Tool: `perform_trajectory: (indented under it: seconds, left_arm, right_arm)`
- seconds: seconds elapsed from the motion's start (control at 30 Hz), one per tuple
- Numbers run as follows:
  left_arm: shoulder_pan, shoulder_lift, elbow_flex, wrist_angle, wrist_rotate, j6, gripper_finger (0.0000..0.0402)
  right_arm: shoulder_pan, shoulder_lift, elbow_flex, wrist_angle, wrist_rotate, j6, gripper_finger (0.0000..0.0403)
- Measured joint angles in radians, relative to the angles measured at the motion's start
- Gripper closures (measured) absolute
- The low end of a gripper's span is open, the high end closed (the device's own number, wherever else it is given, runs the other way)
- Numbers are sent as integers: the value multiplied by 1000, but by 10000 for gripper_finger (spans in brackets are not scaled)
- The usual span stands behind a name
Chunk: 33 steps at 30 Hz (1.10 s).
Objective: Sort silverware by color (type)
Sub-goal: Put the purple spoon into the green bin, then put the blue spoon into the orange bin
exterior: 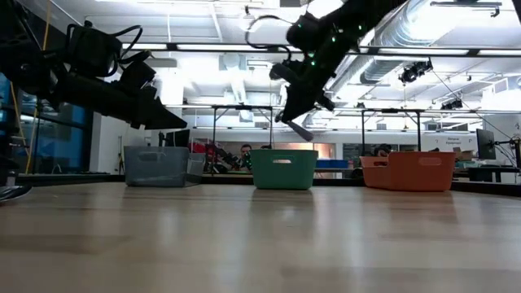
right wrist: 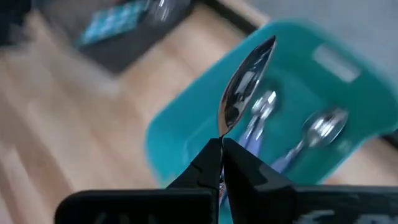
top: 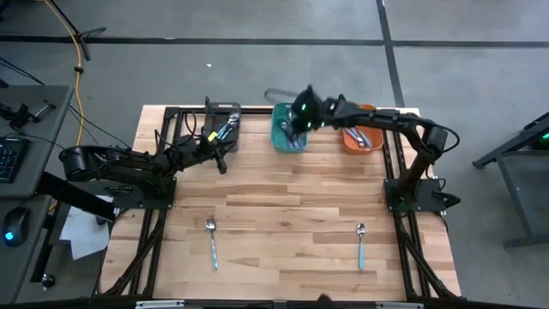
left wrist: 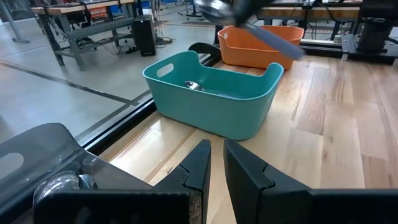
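The right gripper [right wrist: 221, 146] is clamped on a spoon [right wrist: 244, 81] and holds it above the teal bin [top: 289, 127], which contains more spoons [right wrist: 314, 134]. The left gripper [left wrist: 216, 163] is empty, nearly closed, beside the dark grey bin [top: 221, 125]. Two spoons [top: 212, 240] lie on the table [top: 283, 215].

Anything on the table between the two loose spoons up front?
Nothing: in the high view, bare wood runs from the left spoon to the right spoon.
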Motion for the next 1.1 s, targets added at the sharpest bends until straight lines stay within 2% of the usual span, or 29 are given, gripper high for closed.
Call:
perform_trajectory:
  seconds: [0.23,0.57,1.1]
  left_arm:
    - [0,0,0,0,0,0,367]
    - [0,0,0,0,0,0,367]
    - [0,0,0,-15,1,0,367]
  right_arm:
    - [-141,64,1,128,-134,-5,403]
    - [-201,174,1,188,-143,-1,403]
    - [-203,274,1,247,-149,-8,402]
